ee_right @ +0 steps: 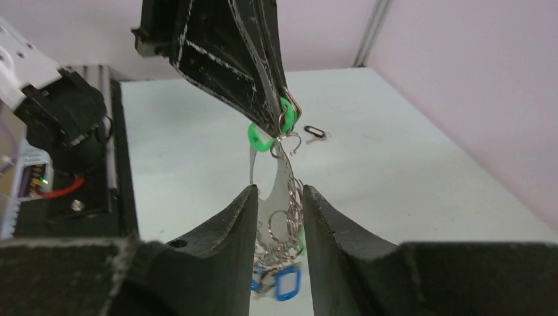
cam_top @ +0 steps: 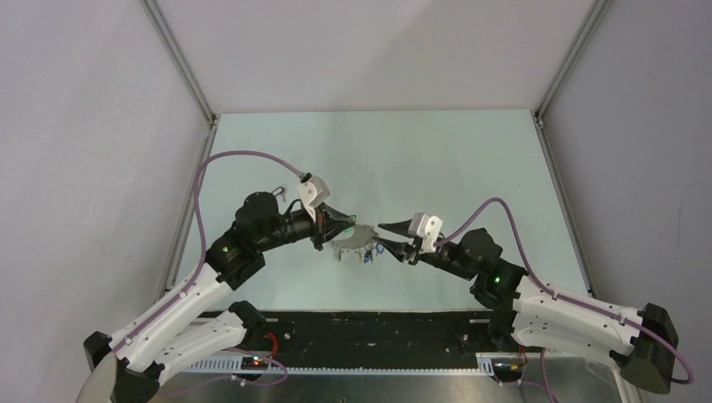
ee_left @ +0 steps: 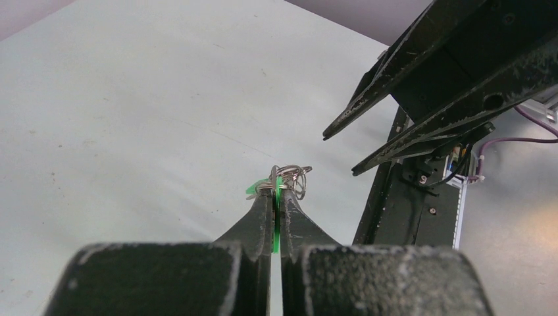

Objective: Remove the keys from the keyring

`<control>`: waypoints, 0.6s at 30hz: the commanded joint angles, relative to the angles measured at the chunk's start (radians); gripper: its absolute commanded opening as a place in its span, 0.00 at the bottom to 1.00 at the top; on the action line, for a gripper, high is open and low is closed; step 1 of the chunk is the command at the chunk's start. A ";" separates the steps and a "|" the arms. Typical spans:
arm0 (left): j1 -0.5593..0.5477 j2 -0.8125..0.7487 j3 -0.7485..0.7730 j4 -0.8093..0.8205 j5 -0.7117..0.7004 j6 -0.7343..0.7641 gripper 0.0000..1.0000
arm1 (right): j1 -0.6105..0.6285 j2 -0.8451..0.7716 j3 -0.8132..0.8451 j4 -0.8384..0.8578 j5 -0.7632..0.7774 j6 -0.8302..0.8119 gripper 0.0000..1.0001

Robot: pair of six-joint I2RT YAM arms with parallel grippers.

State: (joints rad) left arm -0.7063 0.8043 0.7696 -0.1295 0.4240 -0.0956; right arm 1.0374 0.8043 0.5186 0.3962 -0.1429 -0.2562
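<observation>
My left gripper (cam_top: 337, 227) is shut on a green plastic tag (ee_left: 277, 197) of the key bunch and holds it above the table. In the right wrist view the left gripper (ee_right: 279, 122) comes in from the top with the green tag (ee_right: 262, 139) in its tips. The large thin keyring (cam_top: 353, 238) hangs from it with several small silver rings (ee_right: 284, 224) and blue-tagged keys (ee_right: 287, 284). My right gripper (ee_right: 278, 197) is open, and the hanging rings and blue tags lie just beyond its fingertips. I cannot tell whether they touch. It also shows in the top view (cam_top: 391, 238).
A small dark-headed key (ee_right: 314, 131) lies alone on the pale table (cam_top: 437, 168) beyond the left gripper. Grey enclosure walls with metal posts stand on three sides. The arm bases and a black rail (cam_top: 369, 327) run along the near edge.
</observation>
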 commanded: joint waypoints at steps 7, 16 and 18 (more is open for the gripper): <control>0.004 -0.022 0.022 0.085 0.009 0.017 0.00 | -0.043 0.071 0.017 0.190 -0.139 0.149 0.35; 0.003 -0.024 0.023 0.085 0.013 0.016 0.00 | -0.062 0.168 0.077 0.213 -0.176 0.124 0.35; 0.003 -0.024 0.023 0.085 0.013 0.017 0.00 | -0.068 0.182 0.082 0.224 -0.183 0.126 0.35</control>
State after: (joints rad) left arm -0.7063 0.8040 0.7696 -0.1280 0.4248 -0.0956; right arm 0.9817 0.9672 0.5457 0.5449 -0.2974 -0.1314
